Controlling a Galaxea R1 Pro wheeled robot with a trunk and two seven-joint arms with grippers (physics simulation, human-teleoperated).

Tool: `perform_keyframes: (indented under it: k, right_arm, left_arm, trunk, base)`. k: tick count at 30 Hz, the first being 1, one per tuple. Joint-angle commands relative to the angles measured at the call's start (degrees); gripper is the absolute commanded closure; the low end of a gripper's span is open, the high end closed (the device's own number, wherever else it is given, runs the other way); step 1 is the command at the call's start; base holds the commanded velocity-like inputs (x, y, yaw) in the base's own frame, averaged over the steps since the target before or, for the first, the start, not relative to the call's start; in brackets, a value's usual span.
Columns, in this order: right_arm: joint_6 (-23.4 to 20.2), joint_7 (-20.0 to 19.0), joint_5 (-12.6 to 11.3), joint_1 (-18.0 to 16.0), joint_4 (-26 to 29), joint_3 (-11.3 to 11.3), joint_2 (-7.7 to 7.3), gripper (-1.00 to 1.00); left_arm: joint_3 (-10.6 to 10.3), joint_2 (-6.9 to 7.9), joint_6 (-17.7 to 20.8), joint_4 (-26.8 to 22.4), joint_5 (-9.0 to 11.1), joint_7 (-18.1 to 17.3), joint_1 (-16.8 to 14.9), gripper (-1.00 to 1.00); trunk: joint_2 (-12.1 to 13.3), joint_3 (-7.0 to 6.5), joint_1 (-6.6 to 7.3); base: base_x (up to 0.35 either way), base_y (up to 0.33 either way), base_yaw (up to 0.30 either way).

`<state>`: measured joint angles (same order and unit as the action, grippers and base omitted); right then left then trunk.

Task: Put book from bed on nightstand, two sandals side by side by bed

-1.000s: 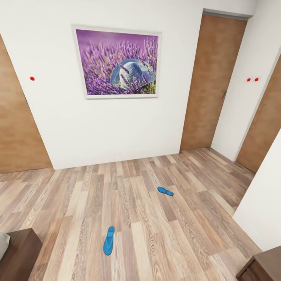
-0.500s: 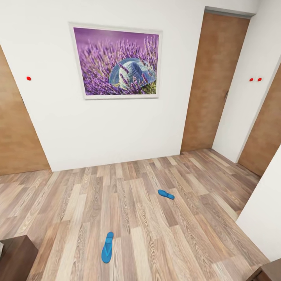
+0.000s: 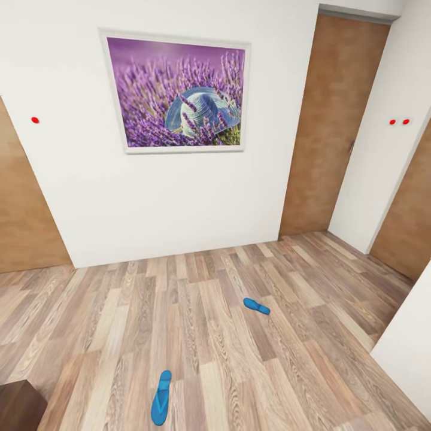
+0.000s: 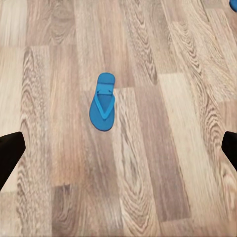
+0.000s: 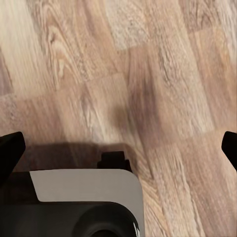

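Here the head view looks at a white wall (image 3: 179, 197) of the bedroom with a framed picture (image 3: 175, 91) of purple lavender and a pale blue hat. A light-brown wooden door (image 3: 332, 120) stands at the right of this wall, and parts of other brown door panels show at the far left (image 3: 24, 209) and the far right (image 3: 410, 221). Small red dots (image 3: 35, 120) sit on the walls.

The two blue sandals lie on the wood-plank floor (image 3: 239, 371), well apart from each other. The near sandal (image 3: 160, 405) is close to the lower edge of the head view, its length pointing roughly away from the robot. The far sandal (image 3: 256, 306) lies more to the right and nearer to the wall, turned at an angle. They are not side by side. A dark-brown wooden corner (image 3: 18, 407) shows at the lower left; I cannot tell which furniture it belongs to.

In the left wrist view the near sandal (image 4: 102, 107) lies flat on the planks with its strap up, between the two dark fingertips (image 4: 10, 153) of the left tool (image 4: 118, 153), which stand wide apart and touch nothing. A small blue piece of the other sandal (image 4: 233, 4) shows at a corner.

In the right wrist view the fingertips (image 5: 11, 150) of the right tool (image 5: 118, 148) are also wide apart, over bare floor and a grey and black part of the robot's base (image 5: 84, 202).
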<state>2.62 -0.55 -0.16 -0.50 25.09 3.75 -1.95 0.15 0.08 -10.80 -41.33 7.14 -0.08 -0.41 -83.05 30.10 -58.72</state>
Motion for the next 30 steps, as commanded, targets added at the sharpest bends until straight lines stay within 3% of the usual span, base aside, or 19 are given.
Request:
perform_keyframes:
  k: [1,6,24,30]
  right_arm:
    - [0.2,-0.1,0.0,0.0,0.0,0.2,0.02,-1.00]
    - [0.2,0.0,0.0,0.0,0.0,0.3,0.02,-1.00]
    - [0.2,0.0,-0.1,0.0,0.0,0.3,0.02,-1.00]
    - [0.2,0.0,-0.1,0.0,0.0,0.3,0.02,-1.00]
  left_arm:
    - [-0.1,0.01,-0.1,0.0,0.5,0.0,0.0,-1.00]
    - [-0.1,0.01,-0.2,0.0,0.5,0.0,0.0,-1.00]
    - [-0.1,0.01,-0.1,0.0,0.4,0.0,0.0,-1.00]
    - [-0.1,0.01,-0.1,0.0,0.4,0.0,0.0,-1.00]
  trunk:
    - [0.0,0.05,-0.01]
    - [0.0,0.05,-0.01]
    - [0.0,0.05,-0.01]
    - [0.0,0.05,-0.01]
  base:
    - [0.071,0.000,0.000]
    - [0.048,0.000,0.000]
    - [0.232,0.000,0.000]
    - [0.059,0.000,0.000]
